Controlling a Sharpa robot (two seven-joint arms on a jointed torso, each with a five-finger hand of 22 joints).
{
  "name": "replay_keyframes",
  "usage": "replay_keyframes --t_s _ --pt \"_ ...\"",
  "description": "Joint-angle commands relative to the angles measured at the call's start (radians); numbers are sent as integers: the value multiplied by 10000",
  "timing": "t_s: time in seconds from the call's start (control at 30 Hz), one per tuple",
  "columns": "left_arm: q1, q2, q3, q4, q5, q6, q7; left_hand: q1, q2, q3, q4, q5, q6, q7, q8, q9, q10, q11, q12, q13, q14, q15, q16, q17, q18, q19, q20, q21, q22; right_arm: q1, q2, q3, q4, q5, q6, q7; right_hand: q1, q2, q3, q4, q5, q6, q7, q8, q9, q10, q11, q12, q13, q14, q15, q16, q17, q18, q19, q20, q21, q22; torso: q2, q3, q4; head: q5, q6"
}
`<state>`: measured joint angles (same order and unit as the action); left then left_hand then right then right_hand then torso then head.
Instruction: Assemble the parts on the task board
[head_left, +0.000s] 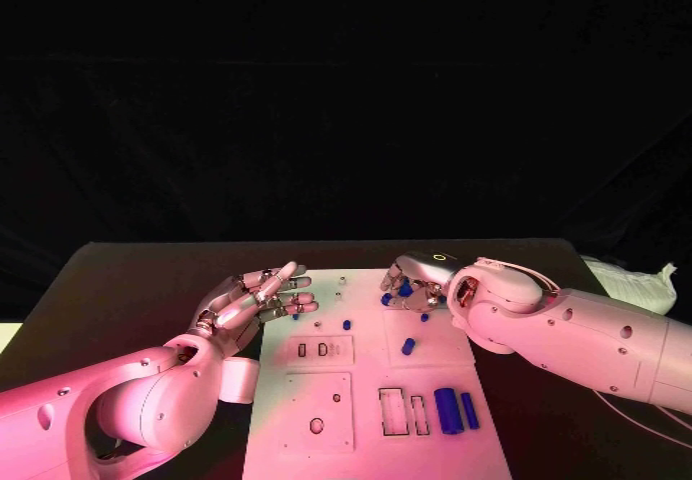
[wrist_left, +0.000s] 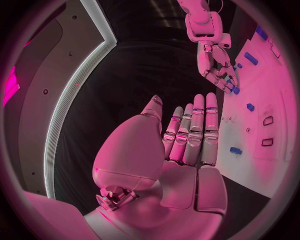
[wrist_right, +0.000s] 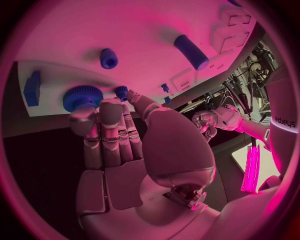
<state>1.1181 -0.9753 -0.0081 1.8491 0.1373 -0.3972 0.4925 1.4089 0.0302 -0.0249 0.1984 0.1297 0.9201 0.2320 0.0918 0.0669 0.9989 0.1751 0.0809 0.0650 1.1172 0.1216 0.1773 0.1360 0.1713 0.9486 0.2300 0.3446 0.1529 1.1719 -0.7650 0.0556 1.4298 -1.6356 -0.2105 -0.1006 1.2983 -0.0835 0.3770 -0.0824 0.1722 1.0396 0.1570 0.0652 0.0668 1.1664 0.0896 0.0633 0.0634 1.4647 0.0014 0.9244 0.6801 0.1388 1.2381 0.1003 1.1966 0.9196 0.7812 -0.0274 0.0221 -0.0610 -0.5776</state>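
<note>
Left hand (head_left: 257, 297) nearest, over task board (head_left: 325, 400) left edge, fingers straight and apart, holding nothing. Blue parts (head_left: 408, 346) scattered mid-board; two blue cylinders (head_left: 456, 410) lying at near right. Right hand (head_left: 415, 284) at far edge, fingertips on round toothed part (wrist_right: 81, 98); grip uncertain.

— How is the light?

— Pink-magenta over everything. The task board (head_left: 289, 420) glows brightest; the table (head_left: 130, 290) around it is dim and the background is black.

— Shadows?

— A soft one under the left hand (head_left: 253, 300), on the board's edge.

— The wrist views?

— Fisheye circles in dark frames; straight edges bend near the rim, which goes hazy. A bright pink strip glares beside the right hand (wrist_right: 125, 150).
</note>
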Motion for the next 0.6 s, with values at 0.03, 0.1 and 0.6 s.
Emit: replay_keyframes --t_s 0.03,0.1,0.6 --pt "16 13 10 32 31 214 -5 17 86 -8 -40 14 68 34 -48 -17 59 43 -32 -9 92 5 -46 15 120 71 -15 60 -10 3 46 2 -32 -419 500 -186 24 -114 6 97 -36 19 -52 -2 5 -22 -11 -11 4 202 -23 171 171 -190 102 25 110 154 61 0 16 -1 14" --pt "16 13 11 36 31 213 -6 16 87 -10 -41 14 66 36 -51 -17 57 45 -36 -9 93 6 -48 17 119 72 -15 60 -11 3 70 2 -47 -456 523 -204 41 -123 30 142 -36 33 -55 1 7 -1 -12 -9 5 210 -26 390 396 -225 188 27 270 377 81 1 22 -5 18" --pt "17 6 11 65 31 211 -32 17 88 -11 -44 15 66 38 -56 -17 56 46 -40 -9 94 7 -51 19 118 74 -15 60 -12 3 216 0 -127 -595 112 -330 20 123 223 653 40 568 -199 149 100 616 -173 77 69 282 -131 1622 1659 -393 624 -34 1075 1493 167 -8 53 -20 71"
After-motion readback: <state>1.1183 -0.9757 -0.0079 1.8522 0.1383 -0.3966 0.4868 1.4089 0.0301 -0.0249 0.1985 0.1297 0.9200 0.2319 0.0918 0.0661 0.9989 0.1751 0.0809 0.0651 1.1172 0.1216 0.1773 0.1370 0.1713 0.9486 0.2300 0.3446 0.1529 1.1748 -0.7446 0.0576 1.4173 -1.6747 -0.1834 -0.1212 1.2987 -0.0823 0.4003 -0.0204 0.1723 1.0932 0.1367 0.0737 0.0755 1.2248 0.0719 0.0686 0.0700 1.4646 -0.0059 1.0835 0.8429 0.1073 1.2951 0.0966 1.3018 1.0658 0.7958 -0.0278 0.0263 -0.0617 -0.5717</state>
